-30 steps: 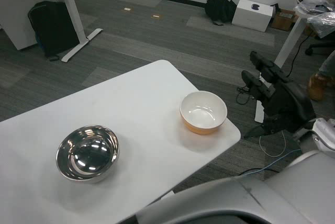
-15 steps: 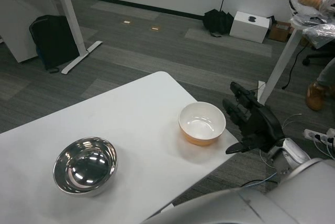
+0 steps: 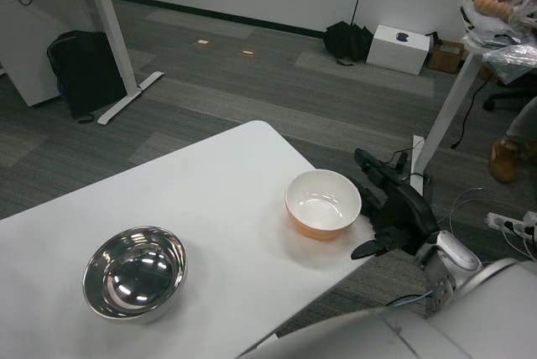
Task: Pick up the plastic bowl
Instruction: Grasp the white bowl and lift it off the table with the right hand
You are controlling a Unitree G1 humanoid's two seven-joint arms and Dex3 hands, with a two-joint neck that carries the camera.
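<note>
The plastic bowl, orange outside and white inside, stands upright near the right edge of the white table. My right hand is just to the right of the bowl, off the table's edge, with its fingers spread and nothing in it. Its fingers reach toward the bowl's right side; whether they touch the bowl is unclear. My left hand is out of view.
A shiny metal bowl sits on the table at the front left. Beyond the table are a black bag, a desk leg, a white box, and a person's shoe at the far right.
My right hand has come in leftward and downward from beyond the table's edge to the bowl's right side. The camera has tilted a little; both bowls stay put.
</note>
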